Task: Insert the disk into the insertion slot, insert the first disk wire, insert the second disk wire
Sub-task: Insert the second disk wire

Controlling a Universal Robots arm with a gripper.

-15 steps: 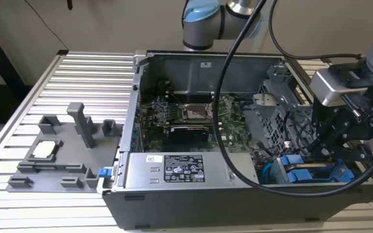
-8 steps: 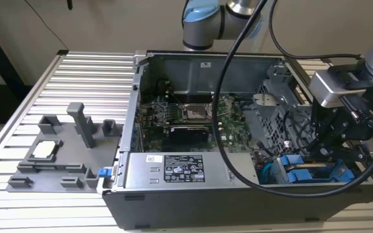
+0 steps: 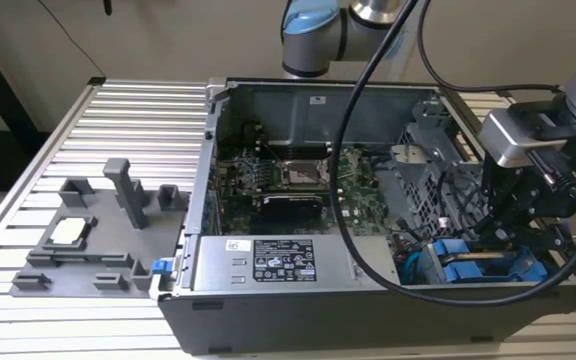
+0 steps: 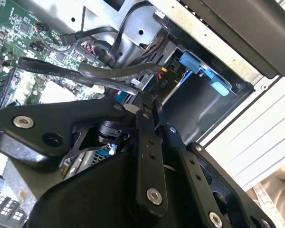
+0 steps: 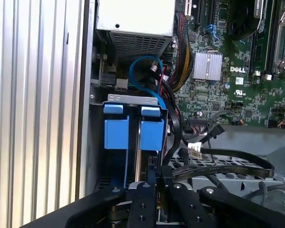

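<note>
The disk (image 5: pixel 152 135) sits upright in the insertion slot (image 5: pixel 133 99) of the drive cage, its bright blue carrier beside a second blue carrier (image 5: pixel 116 133). In the exterior view the blue carriers (image 3: pixel 476 268) show at the case's lower right corner. My gripper (image 5: pixel 154 175) hangs just over the disk's open end, fingers nearly together on a black connector. A flat black disk wire (image 5: pixel 228 166) loops away from that connector. In the second wrist view the gripper (image 4: pixel 146 102) pinches the connector where the black wire (image 4: pixel 99 72) ends. The gripper (image 3: pixel 516 229) reaches down into the case.
The open computer case (image 3: pixel 298 315) lies on a slatted aluminium table (image 3: pixel 128 105). Motherboard (image 3: pixel 298 176) and power supply (image 3: pixel 268 262) fill its middle. A blue cable (image 5: pixel 143 71) curls behind the cage. A grey fixture (image 3: pixel 88 232) stands at the exterior view's left.
</note>
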